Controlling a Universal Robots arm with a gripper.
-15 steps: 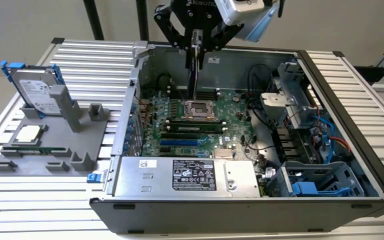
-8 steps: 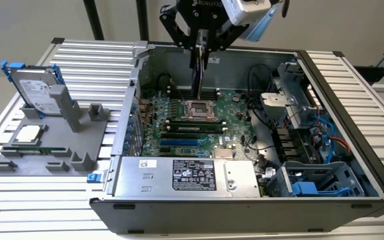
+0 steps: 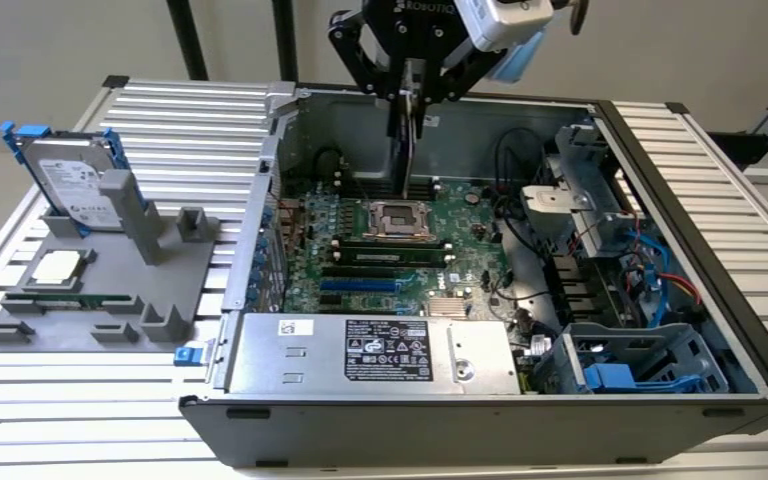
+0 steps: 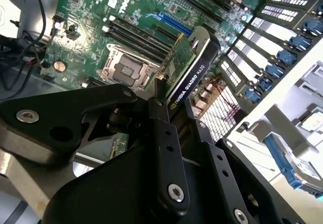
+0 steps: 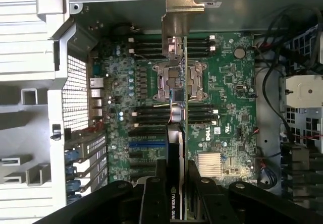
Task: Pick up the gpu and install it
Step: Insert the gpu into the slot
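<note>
**Exterior view.** An open computer case (image 3: pixel 491 435) lies on a slatted metal counter (image 3: pixel 684 150), with its motherboard (image 3: pixel 471 225) facing up. The gripper (image 3: pixel 411 98) hangs over the rear part of the case, clenched on the gpu (image 3: pixel 408 150). The card is seen edge-on, upright and pointing down toward the board. It is held in the air, apart from the blue expansion slot (image 3: pixel 357 283) nearer the power supply (image 3: pixel 371 350). On the exterior view's left, just beside the case, a grey fixture (image 3: pixel 184 270) carries a hard drive (image 3: pixel 71 185) standing on edge.

**Second wrist view.** The black fingers (image 4: pixel 161 133) of the gripper (image 4: pixel 174 110) close on one end of the gpu (image 4: pixel 189 65). Its black cooler faces the camera and the thin green card edge runs alongside. Beyond the card lie the motherboard (image 4: pixel 86 12) and the empty processor socket (image 4: pixel 123 67). A row of slot covers (image 4: pixel 245 65) with blue tabs lines the case wall to one side of the card.

**First wrist view.** Looking along the gripper (image 5: pixel 179 196), the gpu (image 5: pixel 176 27) appears as a narrow strip between the two fingers (image 5: pixel 151 199). The silver end bracket sits nearest the camera and the cooler farther from it. The strip crosses in front of the processor socket (image 5: pixel 198 80) and the memory slots. The blue expansion slot (image 5: pixel 146 146) lies to one side of the card, uncovered, and a finned heatsink (image 5: pixel 209 163) lies on the other side. Whether the bracket touches the case wall cannot be told.
</note>
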